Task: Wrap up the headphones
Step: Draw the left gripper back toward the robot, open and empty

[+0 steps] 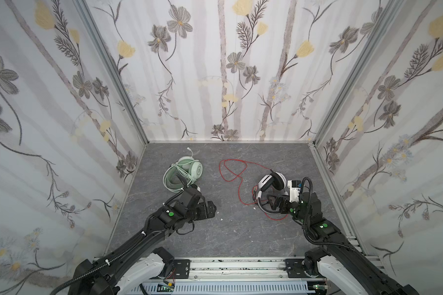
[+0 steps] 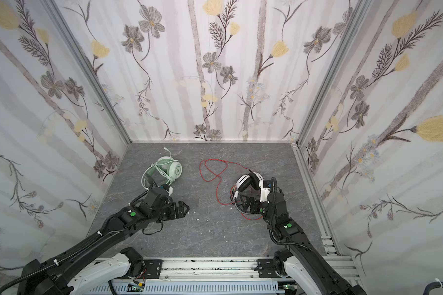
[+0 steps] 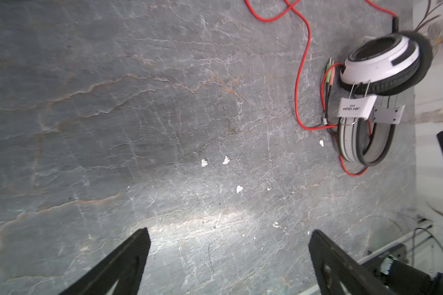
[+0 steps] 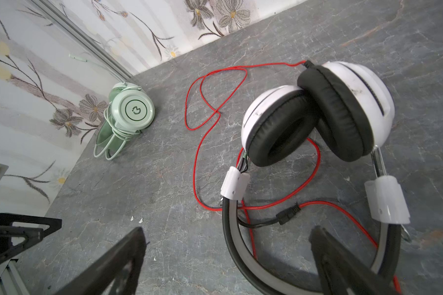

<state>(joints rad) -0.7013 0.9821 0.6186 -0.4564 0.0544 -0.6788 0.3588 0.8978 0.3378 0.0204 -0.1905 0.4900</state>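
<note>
- Jaws gape empty on left gripper (image 3: 229, 231) and right gripper (image 4: 228, 228).
- Right one hovers over the white-and-black padded plastic headset (image 4: 264, 104); its thin red cable (image 4: 194, 176) sprawls beside it.
- Limp, light cord, I judge: I'd pinch near the plugs (image 3: 329, 72).

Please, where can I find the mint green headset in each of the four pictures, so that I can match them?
Top view: mint green headset left of the middle, slightly below it.
Top view: mint green headset again left of the middle.
Left wrist: not in it.
Right wrist: mint green headset beside the floral wall.
Shared landmark: the white-and-black headset, seen in all four.
</note>
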